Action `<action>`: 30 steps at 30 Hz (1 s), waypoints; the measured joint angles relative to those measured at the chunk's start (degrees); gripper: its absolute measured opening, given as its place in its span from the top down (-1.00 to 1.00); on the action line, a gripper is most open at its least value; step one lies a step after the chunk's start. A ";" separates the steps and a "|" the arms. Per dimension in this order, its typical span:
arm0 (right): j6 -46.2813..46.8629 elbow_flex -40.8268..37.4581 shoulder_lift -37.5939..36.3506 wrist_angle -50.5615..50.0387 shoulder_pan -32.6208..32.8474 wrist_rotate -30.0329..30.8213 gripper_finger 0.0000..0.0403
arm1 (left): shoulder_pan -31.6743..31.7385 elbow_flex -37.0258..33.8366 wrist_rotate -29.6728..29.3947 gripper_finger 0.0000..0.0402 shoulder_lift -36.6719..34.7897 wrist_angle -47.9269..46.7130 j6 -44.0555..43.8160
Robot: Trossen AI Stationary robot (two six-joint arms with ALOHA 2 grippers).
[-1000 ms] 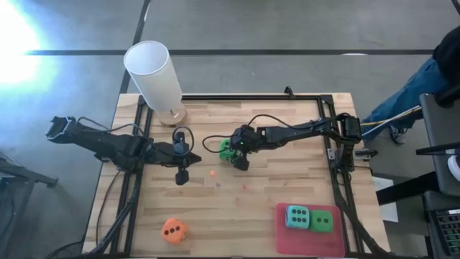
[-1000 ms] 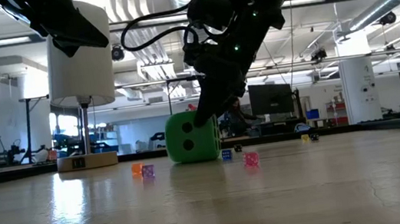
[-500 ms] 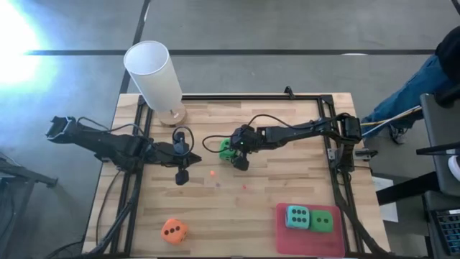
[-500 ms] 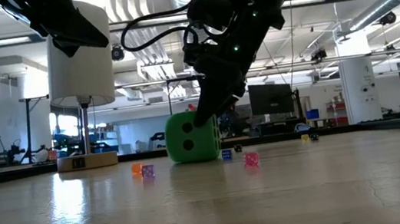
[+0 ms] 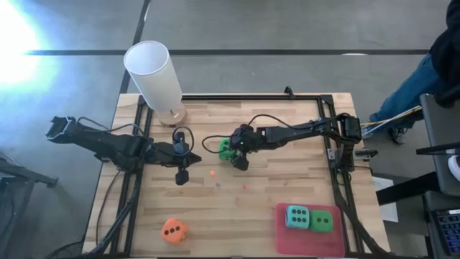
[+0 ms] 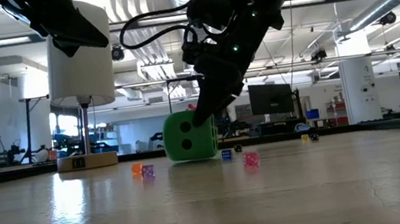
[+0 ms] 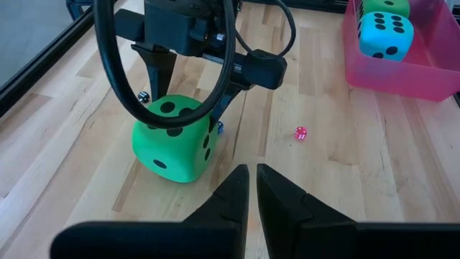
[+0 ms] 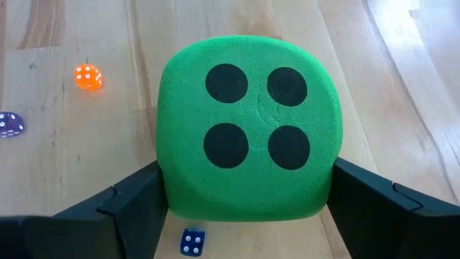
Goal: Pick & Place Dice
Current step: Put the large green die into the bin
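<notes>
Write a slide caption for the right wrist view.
Right gripper straddles a green die, four pips up, on the wooden table.

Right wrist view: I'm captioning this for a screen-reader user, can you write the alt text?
A bright green die, four dark pips facing the camera, sits on the wooden table between the right gripper's two dark fingers, which flank its sides. A tiny orange die, a purple one and a blue one lie nearby.

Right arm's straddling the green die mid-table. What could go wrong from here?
1. The right end effector has fingers at both sides of the green die, which is soft-looking, so the grip may squash it or slip.
2. The tiny blue die beneath could get pinched or knocked.
3. The left end effector waits nearby, so a collision on lift is possible.
</notes>
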 joint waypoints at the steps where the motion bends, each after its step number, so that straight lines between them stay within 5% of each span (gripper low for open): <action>1: -0.20 0.00 -0.01 -0.01 0.00 0.00 -0.56 | 0.01 0.00 -0.01 0.82 0.00 0.00 0.00; 18: -0.41 0.28 -17.75 -9.13 5.72 1.37 -0.55 | 0.00 0.00 0.00 0.82 0.02 -0.08 0.00; 30: 16.69 0.26 -29.70 -29.19 20.61 12.17 -0.55 | 0.01 0.00 0.00 0.82 0.02 -0.09 0.00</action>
